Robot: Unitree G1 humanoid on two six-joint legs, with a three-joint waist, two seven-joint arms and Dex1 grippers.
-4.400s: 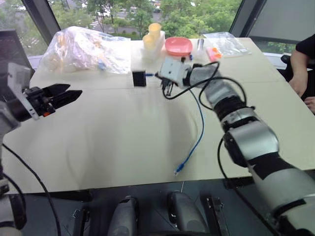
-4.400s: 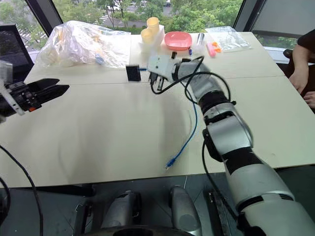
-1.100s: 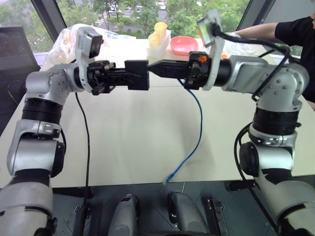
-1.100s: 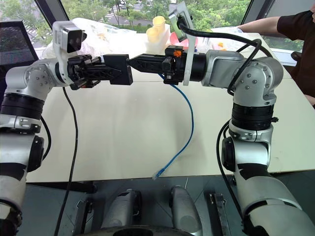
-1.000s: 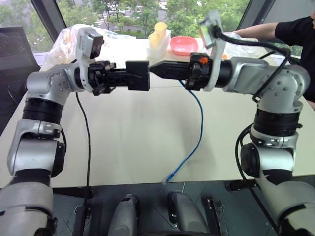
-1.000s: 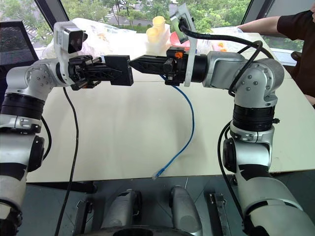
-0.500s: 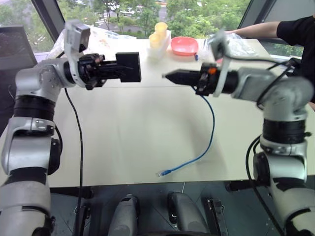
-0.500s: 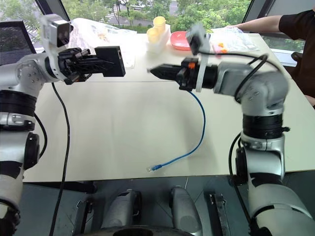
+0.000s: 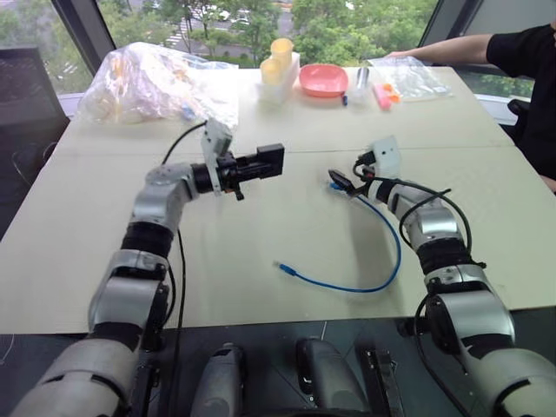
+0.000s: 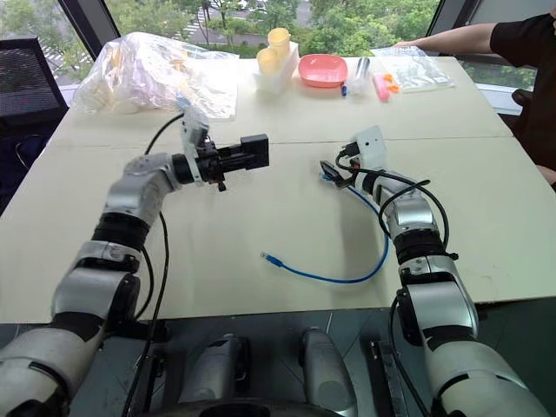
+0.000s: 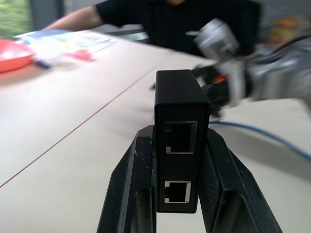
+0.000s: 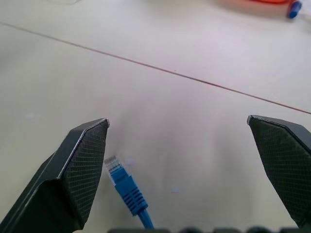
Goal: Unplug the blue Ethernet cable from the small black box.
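On table (image 9: 261, 252) — blue Ethernet cable (image 9: 382, 274) unplugged.

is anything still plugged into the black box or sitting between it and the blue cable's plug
No. The black box, clamped in the left gripper, shows two empty sockets. The blue cable lies loose on the table, its plug between the right gripper's wide-open jaws. Only bare tabletop separates box and plug.
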